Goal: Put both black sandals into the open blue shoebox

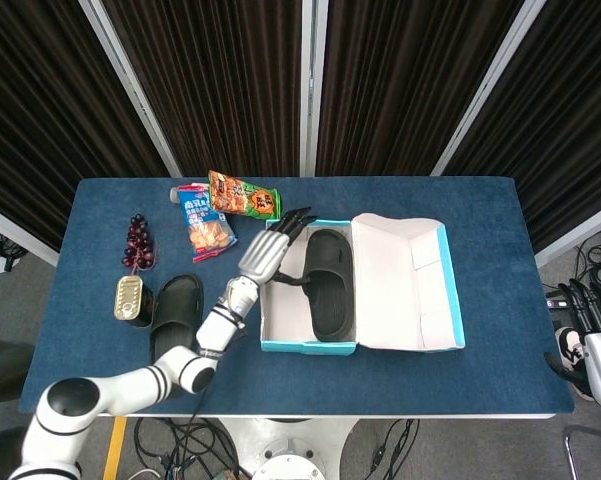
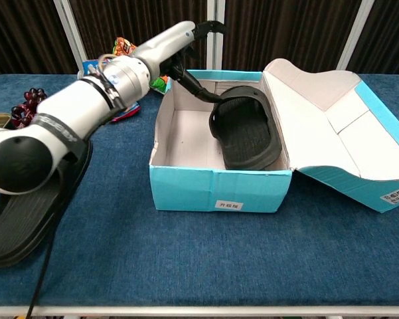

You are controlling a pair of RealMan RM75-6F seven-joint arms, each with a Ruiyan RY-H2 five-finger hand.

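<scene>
One black sandal [image 1: 173,319] lay flat on the blue surface [image 1: 110,370], left of the open blue shoebox [image 1: 310,346]. The second sandal [image 1: 330,283] lay inside that shoebox, against its right wall. The left hand [image 1: 263,254] hovered above the shoebox's far left corner, released, fingers [image 1: 297,217] spread, holding nothing. The right hand [image 1: 592,330] hung well right of the shoebox, past the surface's edge; it was open and empty.
</scene>
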